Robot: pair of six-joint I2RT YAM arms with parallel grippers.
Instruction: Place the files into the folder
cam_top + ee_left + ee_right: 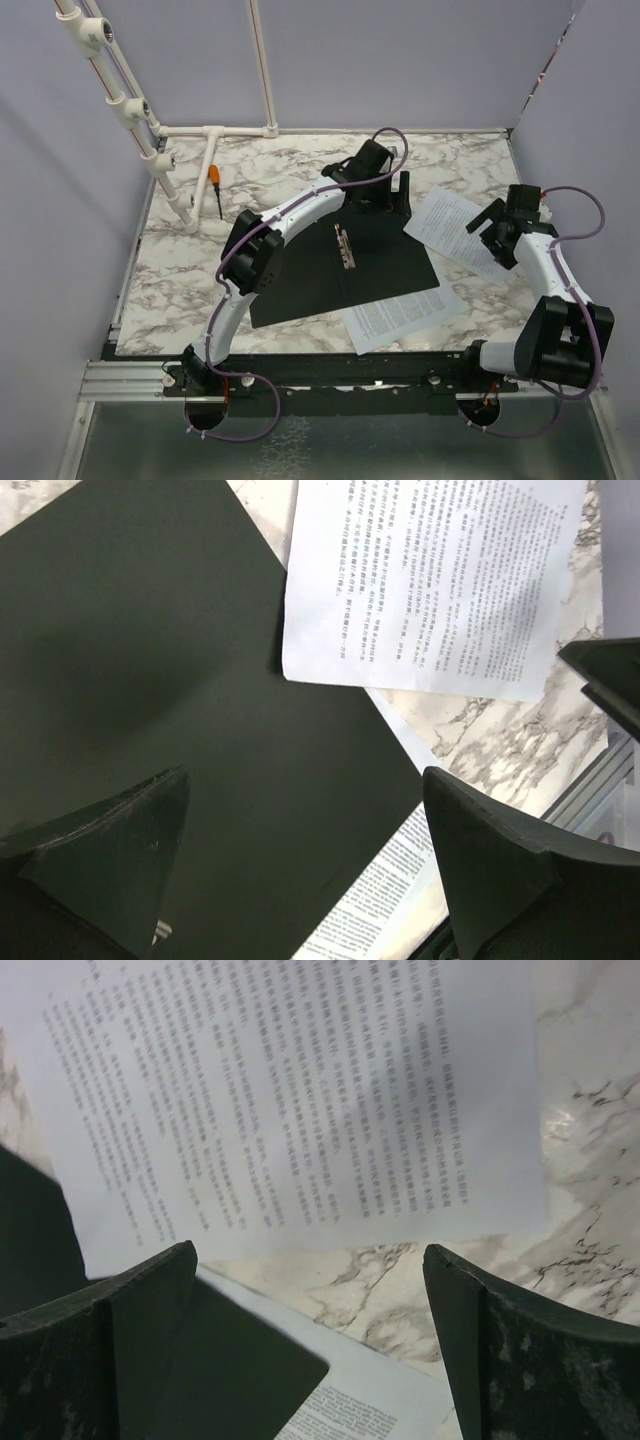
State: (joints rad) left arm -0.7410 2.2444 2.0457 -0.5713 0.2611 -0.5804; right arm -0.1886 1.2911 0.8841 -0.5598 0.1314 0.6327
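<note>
Across the marble table (190, 280), the folder (340, 270) is lying open, black side up. One printed sheet (448, 222) is lying slantwise just right of it, directly under the nearer right gripper (485, 232), whose jaws are gaping empty. A second sheet (405, 315) is poking from beneath the folder's near edge. The left gripper (390, 200), also parted, is hovering over the folder's far corner.

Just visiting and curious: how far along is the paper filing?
Done: the folder lies open, black inside up. In hand: nothing; the right gripper hovers open over one printed sheet. Left: neither sheet is in it; the second sheet lies partly under the folder.
</note>
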